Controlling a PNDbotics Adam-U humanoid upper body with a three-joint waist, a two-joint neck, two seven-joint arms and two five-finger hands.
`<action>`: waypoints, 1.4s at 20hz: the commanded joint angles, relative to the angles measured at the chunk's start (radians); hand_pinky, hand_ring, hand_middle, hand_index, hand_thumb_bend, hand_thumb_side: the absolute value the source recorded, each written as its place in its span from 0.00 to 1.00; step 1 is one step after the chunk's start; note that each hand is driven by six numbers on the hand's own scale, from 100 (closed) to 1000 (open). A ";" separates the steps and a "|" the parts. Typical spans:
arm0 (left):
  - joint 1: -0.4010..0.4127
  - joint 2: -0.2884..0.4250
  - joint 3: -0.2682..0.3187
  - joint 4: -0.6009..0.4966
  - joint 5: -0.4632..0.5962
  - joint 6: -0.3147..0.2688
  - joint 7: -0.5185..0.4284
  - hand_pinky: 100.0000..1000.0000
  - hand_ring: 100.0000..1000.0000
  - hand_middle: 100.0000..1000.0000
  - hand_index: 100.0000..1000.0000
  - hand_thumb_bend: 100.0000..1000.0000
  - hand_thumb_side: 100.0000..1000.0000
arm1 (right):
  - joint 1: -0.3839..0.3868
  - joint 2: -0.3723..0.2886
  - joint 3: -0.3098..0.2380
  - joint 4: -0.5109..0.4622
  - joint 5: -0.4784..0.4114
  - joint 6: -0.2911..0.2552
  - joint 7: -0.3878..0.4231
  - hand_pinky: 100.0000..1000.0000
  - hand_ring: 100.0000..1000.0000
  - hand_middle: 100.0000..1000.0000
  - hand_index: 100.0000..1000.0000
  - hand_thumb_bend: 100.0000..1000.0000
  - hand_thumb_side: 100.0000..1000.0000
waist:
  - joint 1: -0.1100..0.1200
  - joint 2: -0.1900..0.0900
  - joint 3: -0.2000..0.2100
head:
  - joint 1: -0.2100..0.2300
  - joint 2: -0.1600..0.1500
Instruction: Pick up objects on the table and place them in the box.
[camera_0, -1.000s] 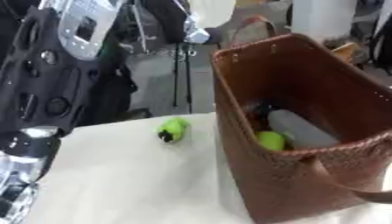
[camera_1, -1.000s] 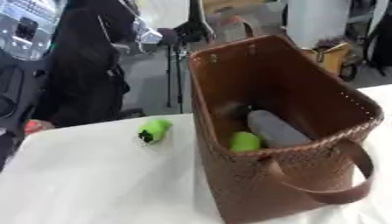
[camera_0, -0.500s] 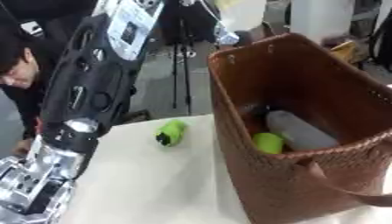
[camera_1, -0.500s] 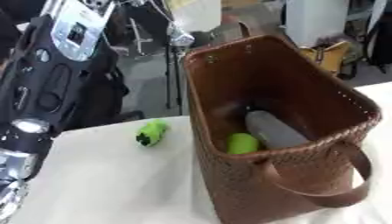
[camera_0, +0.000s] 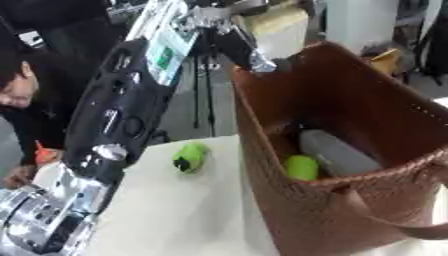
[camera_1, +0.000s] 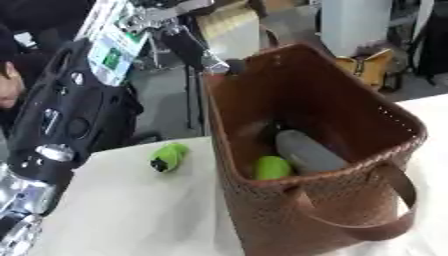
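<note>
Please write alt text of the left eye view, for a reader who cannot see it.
A tall brown woven basket stands on a white table, holding a green object and a grey one. A green and black object lies on the table left of it, and the robot's black left arm crosses the picture's left side.

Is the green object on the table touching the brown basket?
Apart. The right eye view shows bare table between the green object and the brown basket.

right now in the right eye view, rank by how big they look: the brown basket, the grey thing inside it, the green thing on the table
1. brown basket
2. grey thing
3. green thing, though it lies at a different depth, so its true size against the grey one is unsure
</note>
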 joint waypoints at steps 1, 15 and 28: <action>-0.022 0.000 0.015 0.055 -0.011 -0.009 0.041 0.00 0.28 0.36 0.37 0.00 0.04 | -0.014 -0.023 0.003 -0.012 -0.012 -0.026 -0.016 0.82 0.74 0.67 0.76 0.00 0.99 | -0.010 -0.013 -0.003 | 0.008 -0.016; -0.038 -0.037 0.010 0.141 0.075 0.000 0.197 0.00 0.26 0.31 0.38 0.00 0.07 | -0.032 -0.025 0.010 -0.012 -0.024 -0.022 0.005 0.82 0.74 0.67 0.76 0.00 0.99 | -0.001 -0.002 -0.015 | 0.019 -0.026; -0.030 -0.040 -0.036 0.174 0.357 -0.081 0.051 0.77 0.97 0.97 1.00 0.00 0.16 | -0.040 -0.027 0.011 -0.012 -0.032 -0.022 0.015 0.81 0.74 0.67 0.76 0.00 1.00 | 0.004 0.004 -0.019 | 0.015 -0.027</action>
